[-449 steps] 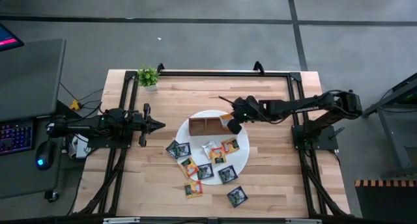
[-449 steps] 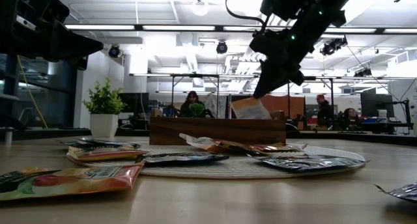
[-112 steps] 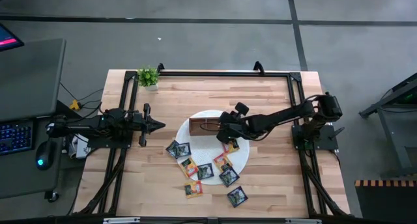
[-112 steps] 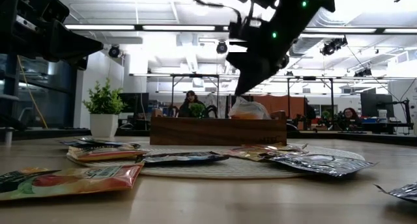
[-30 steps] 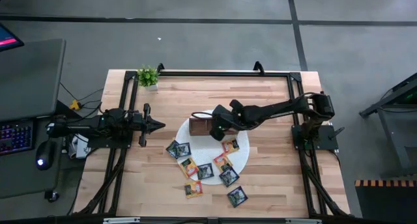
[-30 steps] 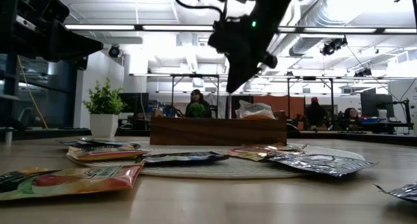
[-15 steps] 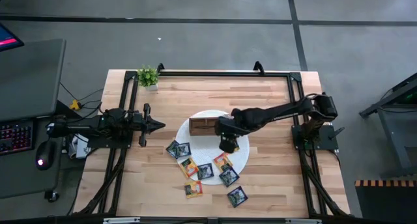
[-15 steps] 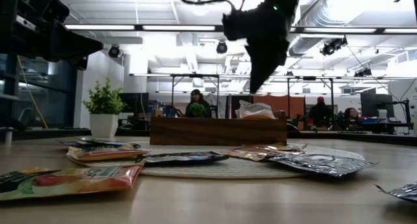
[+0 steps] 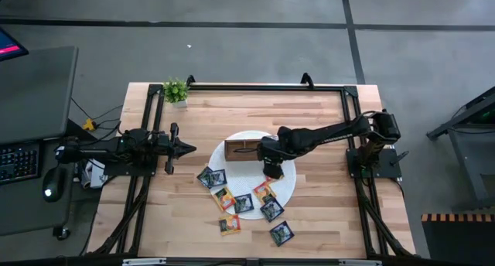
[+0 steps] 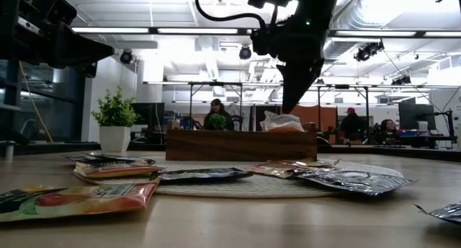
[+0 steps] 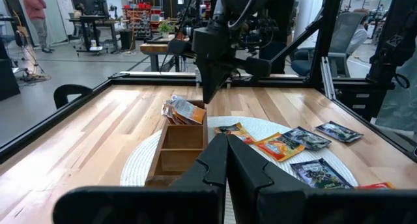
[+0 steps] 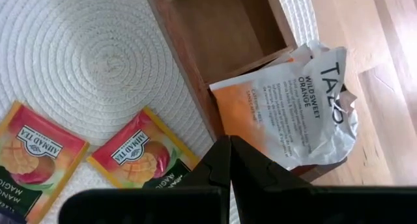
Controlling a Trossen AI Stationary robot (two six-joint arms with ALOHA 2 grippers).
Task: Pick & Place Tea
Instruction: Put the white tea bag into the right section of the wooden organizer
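The brown wooden box sits on a round white woven mat. Crumpled white-and-orange tea sachets lean out of its right end compartment. Orange-yellow sachets lie flat on the mat beside the box. More sachets, dark and orange, spread over the mat's near edge and onto the table. My right gripper is shut, points down and hovers over the mat by the box's right end. My left gripper is shut and waits left of the mat.
A small potted plant stands at the table's far left corner. A black frame rail runs along the far edge and down both sides. Bare wood lies right of the mat and near the far edge.
My right gripper has moved a little toward the table's near edge, and now stands a little lower over the mat by the box's right end. A sachet from the mat has been added to the box.
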